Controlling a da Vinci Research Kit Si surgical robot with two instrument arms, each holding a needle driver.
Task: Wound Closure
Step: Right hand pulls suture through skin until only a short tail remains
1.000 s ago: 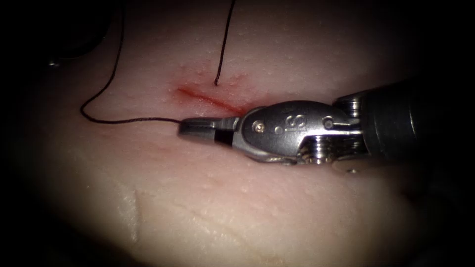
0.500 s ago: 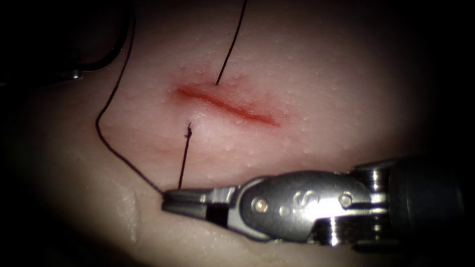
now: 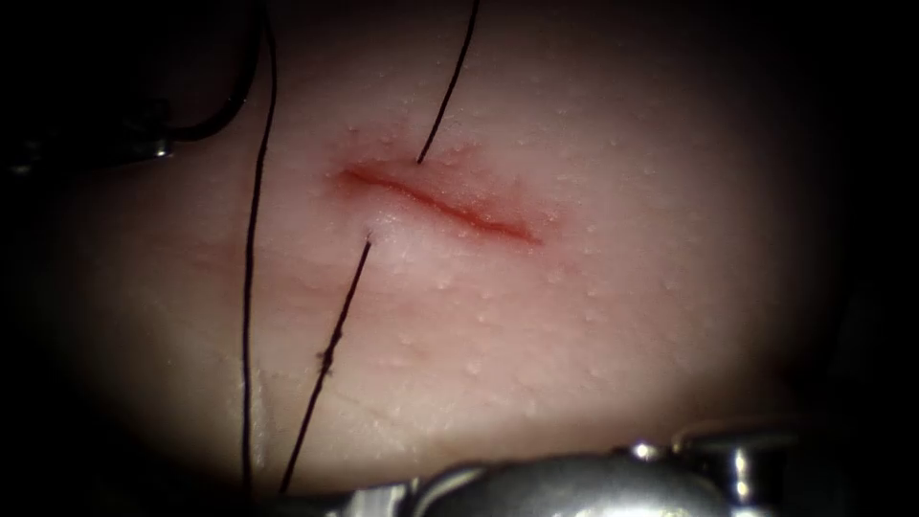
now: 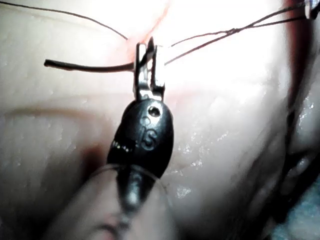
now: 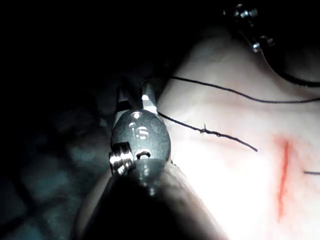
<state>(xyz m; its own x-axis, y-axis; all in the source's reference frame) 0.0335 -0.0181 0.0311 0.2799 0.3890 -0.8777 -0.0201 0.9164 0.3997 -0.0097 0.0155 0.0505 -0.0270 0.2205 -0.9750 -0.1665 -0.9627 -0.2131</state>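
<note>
The red cut (image 3: 440, 206) runs slantwise across the tissue (image 3: 593, 316). Dark thread (image 3: 335, 335) comes out of the tissue just left of the cut and runs straight down, with a small knot on it. A second strand (image 3: 249, 287) runs beside it, and a third (image 3: 445, 86) enters on the cut's right side. My left tool (image 4: 149, 52) is shut on the dark curved needle (image 4: 85, 66), which is outside the tissue. My right tool (image 5: 134, 95) has its jaws apart, with the thread (image 5: 220, 134) passing close by them; its wrist (image 3: 574, 479) lies at the picture's lower edge.
The needle's dark curve (image 3: 235, 105) and the left tool's metal (image 3: 148, 148) sit far left of the cut, in shadow. Small bumps dot the pale tissue around the cut.
The right tool moved from the cut down to the lower edge, pulling thread through the tissue. Its jaws, shut on the thread before, now stand apart.
</note>
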